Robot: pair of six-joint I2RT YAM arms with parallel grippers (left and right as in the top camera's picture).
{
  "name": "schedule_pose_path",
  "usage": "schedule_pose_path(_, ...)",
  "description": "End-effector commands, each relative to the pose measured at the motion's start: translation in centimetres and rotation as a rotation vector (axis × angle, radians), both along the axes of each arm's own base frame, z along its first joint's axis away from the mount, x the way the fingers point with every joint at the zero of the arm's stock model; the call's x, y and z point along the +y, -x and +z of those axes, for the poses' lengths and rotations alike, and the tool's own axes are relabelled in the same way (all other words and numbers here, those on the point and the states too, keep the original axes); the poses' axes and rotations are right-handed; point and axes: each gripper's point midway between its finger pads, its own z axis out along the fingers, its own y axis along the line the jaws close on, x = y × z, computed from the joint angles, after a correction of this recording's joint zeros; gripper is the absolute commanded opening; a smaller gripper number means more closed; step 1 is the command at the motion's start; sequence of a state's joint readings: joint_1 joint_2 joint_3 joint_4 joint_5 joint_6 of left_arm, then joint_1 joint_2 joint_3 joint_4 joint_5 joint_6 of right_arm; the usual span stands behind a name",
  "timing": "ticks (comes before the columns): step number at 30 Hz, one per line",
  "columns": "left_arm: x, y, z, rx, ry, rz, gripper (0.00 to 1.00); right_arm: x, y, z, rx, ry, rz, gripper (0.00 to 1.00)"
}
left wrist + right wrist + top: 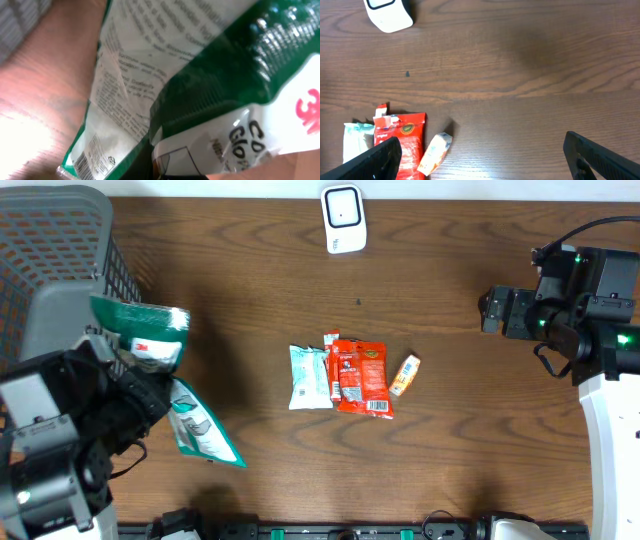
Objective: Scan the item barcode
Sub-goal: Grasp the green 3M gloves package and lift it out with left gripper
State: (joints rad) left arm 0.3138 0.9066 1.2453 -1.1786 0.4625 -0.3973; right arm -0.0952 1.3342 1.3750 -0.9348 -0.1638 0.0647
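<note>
A green and white 3M glove packet (140,330) hangs by the basket's front corner, with my left gripper (128,368) shut on it. Up close, this packet (260,100) fills the left wrist view and hides the fingers. Its lower part hangs below the gripper; its printed back (120,85) carries a barcode (82,161). The white scanner (342,218) stands at the far middle edge, also seen as a white scanner (387,14). My right gripper (487,160) is open and holds nothing, hovering over bare wood at the right.
A grey mesh basket (60,260) fills the far left corner. At the table's middle lie a pale blue packet (310,377), a red packet (360,377) and a small orange packet (404,375). The right arm's body (570,310) stands at the right edge.
</note>
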Motion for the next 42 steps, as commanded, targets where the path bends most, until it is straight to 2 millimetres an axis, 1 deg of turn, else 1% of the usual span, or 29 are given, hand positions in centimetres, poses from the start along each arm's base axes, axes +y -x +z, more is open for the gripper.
schedule_pose_path(1, -1.2, -1.2, -1.7, 0.025, 0.031, -0.047, 0.07, -0.1, -0.1, 0.8, -0.020, -0.005, -0.010, 0.99)
schedule_pose_path(4, -1.8, -1.9, -3.0, 0.081, -0.001, -0.064, 0.07, -0.1, -0.1, 0.8, -0.020, -0.005, -0.010, 0.99)
schedule_pose_path(8, -3.0, -3.6, -5.3, 0.165, -0.110, -0.091, 0.08, -0.1, -0.1, 0.8, -0.020, -0.005, -0.010, 0.99)
schedule_pose_path(10, -3.5, -4.6, -6.5, 0.203, -0.170, -0.080, 0.07, -0.1, -0.1, 0.8, -0.020, -0.005, -0.010, 0.99)
schedule_pose_path(13, -5.0, -6.6, -8.2, 0.229, -0.196, -0.111, 0.07, -0.1, -0.1, 0.8, -0.020, -0.005, -0.010, 0.99)
schedule_pose_path(14, -5.7, -7.5, -9.1, 0.241, -0.198, -0.127, 0.07, -0.1, -0.1, 0.8, -0.020, -0.005, -0.010, 0.99)
schedule_pose_path(15, -6.1, -8.0, -9.8, 0.256, -0.196, -0.130, 0.07, -0.1, -0.1, 0.8, -0.020, -0.005, -0.010, 0.99)
schedule_pose_path(16, -6.7, -8.7, -11.1, 0.287, -0.195, -0.135, 0.07, -0.1, -0.1, 0.8, -0.020, -0.005, -0.010, 0.99)
schedule_pose_path(17, -6.9, -8.9, -11.8, 0.307, -0.195, -0.139, 0.07, -0.1, -0.1, 0.8, -0.020, -0.005, -0.010, 0.99)
schedule_pose_path(18, -7.4, -9.1, -13.3, 0.352, -0.199, -0.147, 0.07, -0.1, -0.1, 0.8, -0.020, -0.005, -0.010, 0.99)
schedule_pose_path(20, -8.1, -9.5, -15.4, 0.407, -0.212, -0.169, 0.07, -0.1, -0.1, 0.8, -0.020, -0.005, -0.010, 0.99)
schedule_pose_path(21, -8.4, -10.0, -16.8, 0.435, -0.218, -0.178, 0.08, -0.1, -0.1, 0.8, -0.020, -0.005, -0.010, 0.99)
schedule_pose_path(23, -8.6, -10.5, -18.5, 0.465, -0.223, -0.181, 0.07, -0.1, -0.1, 0.8, -0.020, -0.005, -0.010, 0.99)
schedule_pose_path(27, -8.8, -11.0, -21.1, 0.515, -0.231, -0.184, 0.08, -0.1, -0.1, 0.8, -0.020, -0.005, -0.010, 0.99)
schedule_pose_path(30, -8.8, -11.4, -22.3, 0.531, -0.234, -0.185, 0.09, -0.1, -0.1, 0.8, -0.020, -0.005, -0.010, 0.99)
schedule_pose_path(32, -8.9, -11.6, -22.8, 0.535, -0.234, -0.185, 0.15, -0.1, -0.1, 0.8, -0.020, -0.005, -0.010, 0.99)
schedule_pose_path(33, -8.9, -11.5, -23.1, 0.543, -0.235, -0.186, 0.28, -0.1, -0.1, 0.8, -0.020, -0.005, -0.010, 0.99)
schedule_pose_path(34, -8.9, -11.5, -23.2, 0.548, -0.236, -0.187, 0.43, -0.1, -0.1, 0.8, -0.020, -0.005, -0.010, 0.99)
schedule_pose_path(35, -8.9, -11.5, -23.2, 0.549, -0.236, -0.187, 0.50, -0.1, -0.1, 0.8, -0.020, -0.005, -0.010, 0.99)
schedule_pose_path(36, -8.9, -11.5, -23.2, 0.546, -0.233, -0.191, 0.66, -0.1, -0.1, 0.8, -0.020, -0.005, -0.010, 0.99)
schedule_pose_path(37, -9.1, -11.6, -22.9, 0.540, -0.223, -0.196, 0.71, -0.1, -0.1, 0.8, -0.020, -0.005, -0.010, 0.99)
schedule_pose_path(38, -9.6, -11.9, -22.5, 0.524, -0.205, -0.228, 0.73, -0.1, -0.1, 0.8, -0.020, -0.005, -0.010, 0.99)
schedule_pose_path(40, -10.7, -12.4, -21.1, 0.482, -0.173, -0.300, 0.75, -0.1, -0.1, 0.8, -0.020, -0.005, -0.010, 0.99)
schedule_pose_path(42, -10.9, -12.9, -19.4, 0.441, -0.167, -0.310, 0.75, -0.1, -0.1, 0.8, -0.020, -0.005, -0.010, 0.99)
